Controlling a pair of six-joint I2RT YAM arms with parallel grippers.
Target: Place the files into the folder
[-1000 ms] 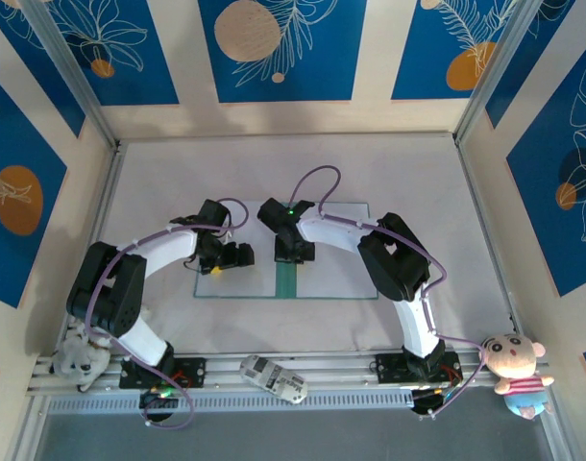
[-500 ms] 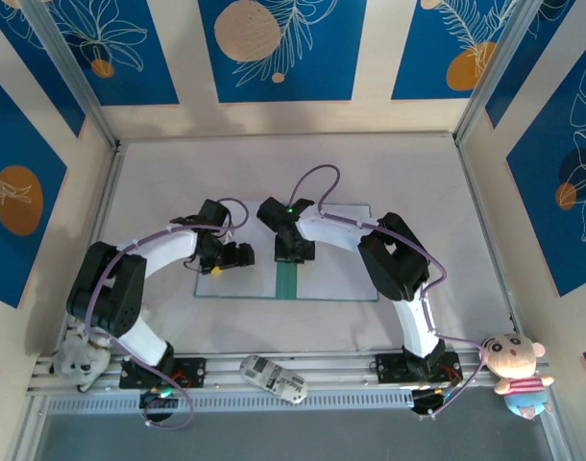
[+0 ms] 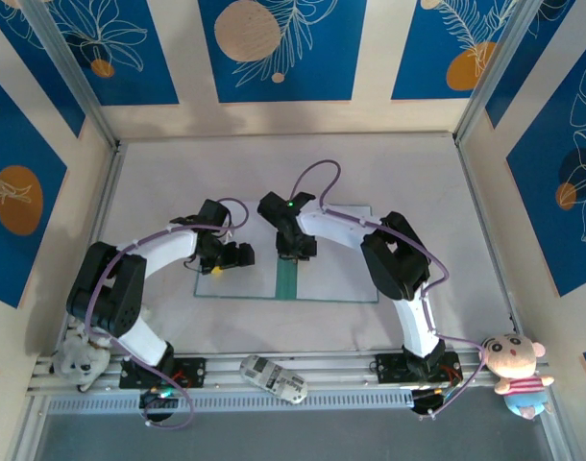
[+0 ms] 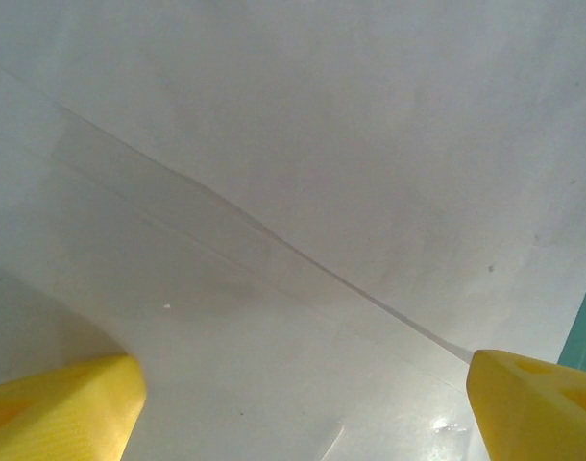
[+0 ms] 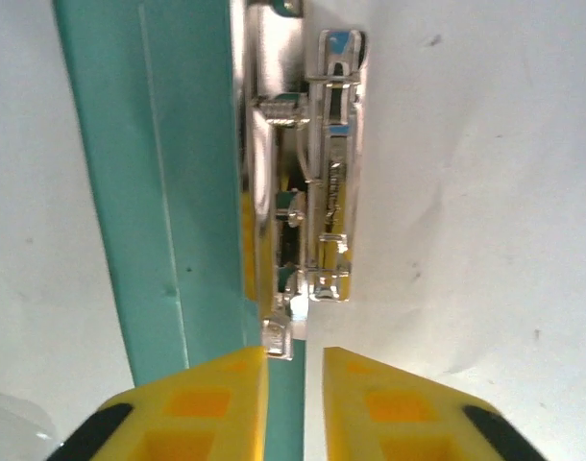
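Covering the folder [image 3: 286,280], files [image 3: 331,274] leave only its teal middle showing.

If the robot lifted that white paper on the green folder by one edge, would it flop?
Probably floppy: the sheets look very thin, their edge barely a line. Likely light, and apt to slide or buckle if pushed, unless the metal clip pins them.

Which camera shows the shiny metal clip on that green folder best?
The right wrist view: the shiny metal clip sits close and sharp beside the teal-green card folder's spine. In the top external view the right gripper covers it. The left wrist view gives white paper and a teal folder sliver.
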